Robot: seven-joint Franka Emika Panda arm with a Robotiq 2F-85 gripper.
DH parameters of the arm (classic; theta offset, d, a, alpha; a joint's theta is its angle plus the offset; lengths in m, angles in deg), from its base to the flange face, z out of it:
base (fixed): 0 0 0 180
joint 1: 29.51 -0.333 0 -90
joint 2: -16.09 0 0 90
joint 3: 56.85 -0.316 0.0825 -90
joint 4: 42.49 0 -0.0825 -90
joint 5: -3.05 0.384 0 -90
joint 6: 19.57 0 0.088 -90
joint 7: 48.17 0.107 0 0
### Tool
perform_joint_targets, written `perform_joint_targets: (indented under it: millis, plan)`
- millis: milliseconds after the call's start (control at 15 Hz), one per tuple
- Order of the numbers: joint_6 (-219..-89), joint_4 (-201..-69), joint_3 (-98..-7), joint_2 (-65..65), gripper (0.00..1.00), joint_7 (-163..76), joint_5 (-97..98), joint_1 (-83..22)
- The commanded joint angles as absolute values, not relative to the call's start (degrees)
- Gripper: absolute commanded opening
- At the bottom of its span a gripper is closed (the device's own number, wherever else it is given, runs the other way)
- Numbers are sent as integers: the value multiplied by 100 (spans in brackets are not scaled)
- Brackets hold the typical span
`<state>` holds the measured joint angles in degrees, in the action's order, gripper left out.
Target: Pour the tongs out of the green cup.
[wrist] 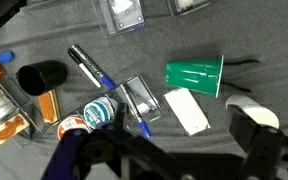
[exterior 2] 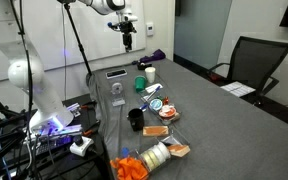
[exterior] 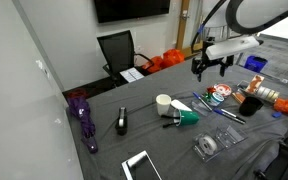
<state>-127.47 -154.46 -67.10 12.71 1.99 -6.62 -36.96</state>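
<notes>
The pincer [exterior: 210, 68] hangs high over the table [exterior: 134, 128], released and holding nothing. Well below it the green cup [wrist: 194, 77] lies on its side, and the tongs [wrist: 241, 63] stick out of its mouth. I judge the pouring is nearly done. If they are caught, the next move is to descend, grip the cup wall and tip it. I count one green cup, one tongs and one white cup [exterior: 163, 102].

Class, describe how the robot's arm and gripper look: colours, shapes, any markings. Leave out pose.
The arm has smooth, rounded white links with dark bands at the joints. The gripper is black, blocky and two-fingered. Markings are too small to tell.
</notes>
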Motion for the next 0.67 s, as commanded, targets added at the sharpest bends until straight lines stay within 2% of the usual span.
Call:
perform_joint_targets:
  millis: [0,600]
  plan:
    - [-12615,-14622,-6648,335,100,542,-837,-3928]
    - [-12502,-13065,-6262,-1443,100,639,-798,-4406]
